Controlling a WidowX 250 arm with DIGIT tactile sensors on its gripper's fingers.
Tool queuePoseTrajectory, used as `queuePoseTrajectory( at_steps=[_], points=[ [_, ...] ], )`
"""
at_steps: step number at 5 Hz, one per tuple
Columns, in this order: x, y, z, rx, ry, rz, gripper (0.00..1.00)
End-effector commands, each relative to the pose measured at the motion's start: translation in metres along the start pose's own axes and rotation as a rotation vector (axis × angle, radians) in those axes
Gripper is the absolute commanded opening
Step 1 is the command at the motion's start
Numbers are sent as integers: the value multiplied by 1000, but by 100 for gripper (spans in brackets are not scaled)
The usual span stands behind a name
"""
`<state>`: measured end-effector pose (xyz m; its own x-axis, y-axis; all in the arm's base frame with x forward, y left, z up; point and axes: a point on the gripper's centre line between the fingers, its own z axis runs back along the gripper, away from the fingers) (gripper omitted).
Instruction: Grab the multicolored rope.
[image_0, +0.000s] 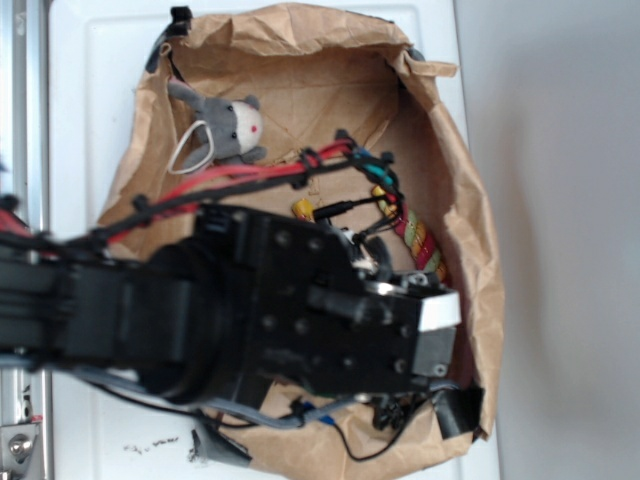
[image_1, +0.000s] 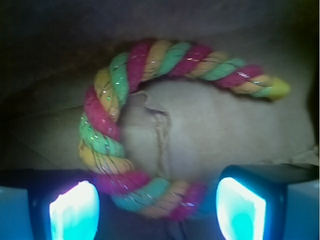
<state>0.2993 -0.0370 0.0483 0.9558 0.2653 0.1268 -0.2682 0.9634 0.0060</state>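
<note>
The multicolored rope is a thick twisted U of red, yellow-orange and green strands, lying on brown paper. One arm ends in a yellow cap at the upper right. The other arm lies between my two fingertips. My gripper is open, its pads wide apart on either side of that arm, not touching it. In the exterior view the arm hides most of the rope, which shows only to the right of the wrist.
A crumpled brown paper bag lines the work area, with raised edges all round. A small grey plush animal lies at the back left. Red and black cables run along the arm. White table surface surrounds the paper.
</note>
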Motion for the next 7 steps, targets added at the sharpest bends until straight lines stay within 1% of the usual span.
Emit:
queuePoseTrajectory(
  at_steps=[1,2,3,4,6,7],
  points=[
    [23,-13,6,-117,67,-34,100],
    [21,-14,-8,-62,42,-26,100],
    [25,-13,-16,-44,39,-9,100],
    [32,-10,-15,-52,38,19,0],
    [39,1,-5,-85,15,21,0],
    [38,11,14,-117,16,36,0]
  ],
)
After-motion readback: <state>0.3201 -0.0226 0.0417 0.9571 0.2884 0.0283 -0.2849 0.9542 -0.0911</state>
